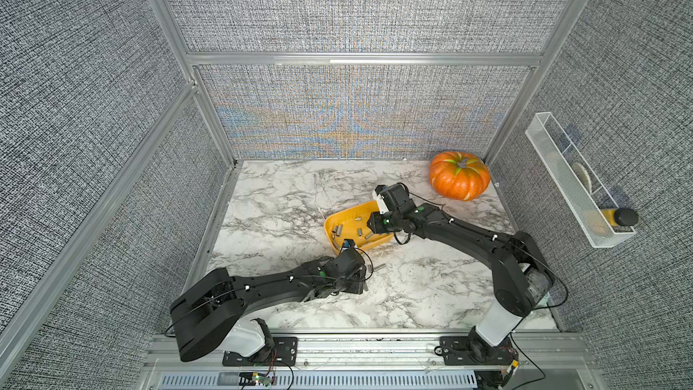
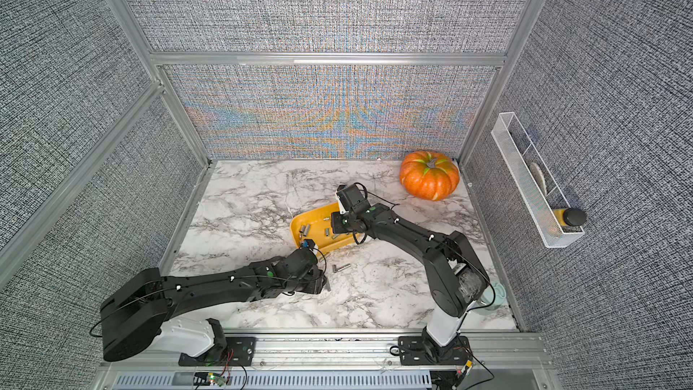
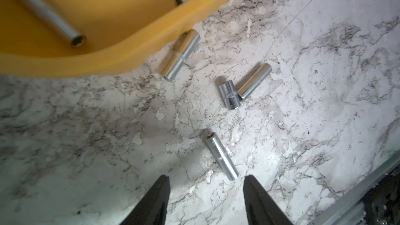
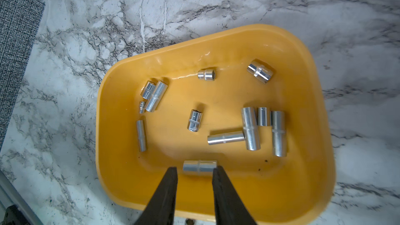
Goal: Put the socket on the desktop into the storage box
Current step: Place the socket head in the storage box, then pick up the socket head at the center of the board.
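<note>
The yellow storage box (image 1: 332, 225) lies mid-desktop (image 1: 277, 196) and holds several silver sockets (image 4: 251, 125). My right gripper (image 4: 194, 169) hangs over its near wall with the jaws parted. One socket (image 4: 199, 167) lies crosswise just past the fingertips, free of them. My left gripper (image 3: 206, 178) is open low over the marble, beside the box's near corner (image 3: 104, 61). A long socket (image 3: 221, 158) lies just beyond its tips. Further out lie a short socket (image 3: 229, 96) touching a long one (image 3: 254, 81), and another (image 3: 180, 55) against the box rim. Both top views show few of these.
An orange pumpkin (image 1: 459, 180) sits in the far right corner. A white wire basket (image 1: 577, 185) with a bottle (image 1: 618, 216) hangs on the right wall. Aluminium rails (image 1: 221, 219) and fabric walls frame the marble top.
</note>
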`<state>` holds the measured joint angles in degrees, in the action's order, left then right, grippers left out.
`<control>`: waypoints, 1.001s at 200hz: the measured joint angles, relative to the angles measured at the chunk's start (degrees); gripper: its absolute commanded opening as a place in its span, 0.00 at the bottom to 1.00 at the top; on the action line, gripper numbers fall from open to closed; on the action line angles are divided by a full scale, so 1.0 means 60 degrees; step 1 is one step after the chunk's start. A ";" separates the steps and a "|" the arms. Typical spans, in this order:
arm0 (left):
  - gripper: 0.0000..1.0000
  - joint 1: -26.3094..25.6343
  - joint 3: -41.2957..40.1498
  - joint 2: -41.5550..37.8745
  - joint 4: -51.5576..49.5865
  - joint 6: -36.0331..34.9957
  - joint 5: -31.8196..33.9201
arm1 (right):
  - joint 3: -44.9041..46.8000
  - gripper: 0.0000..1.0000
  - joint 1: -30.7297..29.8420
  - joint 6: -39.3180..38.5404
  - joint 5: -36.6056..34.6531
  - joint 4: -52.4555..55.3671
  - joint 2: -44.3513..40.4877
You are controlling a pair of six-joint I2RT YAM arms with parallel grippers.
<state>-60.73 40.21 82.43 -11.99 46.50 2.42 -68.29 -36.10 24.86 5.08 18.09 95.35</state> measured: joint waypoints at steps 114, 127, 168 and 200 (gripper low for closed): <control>0.46 -0.0455 0.1257 0.1763 -0.0663 -0.0102 -0.0259 | 0.3472 0.35 0.0106 0.1333 -0.1563 0.1096 -0.5009; 0.44 -0.0474 0.1341 0.1858 -0.0772 -0.0095 -0.0259 | 0.3807 0.35 0.0113 0.1472 -0.1708 0.1206 -0.5439; 0.35 -0.0477 0.1749 0.2262 -0.1024 -0.0091 -0.0189 | 0.4623 0.35 0.0109 0.1869 -0.1938 0.1672 -0.6149; 0.24 -0.0477 0.1887 0.2415 -0.1191 -0.0066 -0.0055 | 0.4892 0.34 0.0109 0.2025 -0.1993 0.1840 -0.6306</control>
<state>-63.59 51.53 96.92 -19.14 46.11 2.09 -38.94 -35.44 37.01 -6.87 29.12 57.52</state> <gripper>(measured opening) 0.273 0.345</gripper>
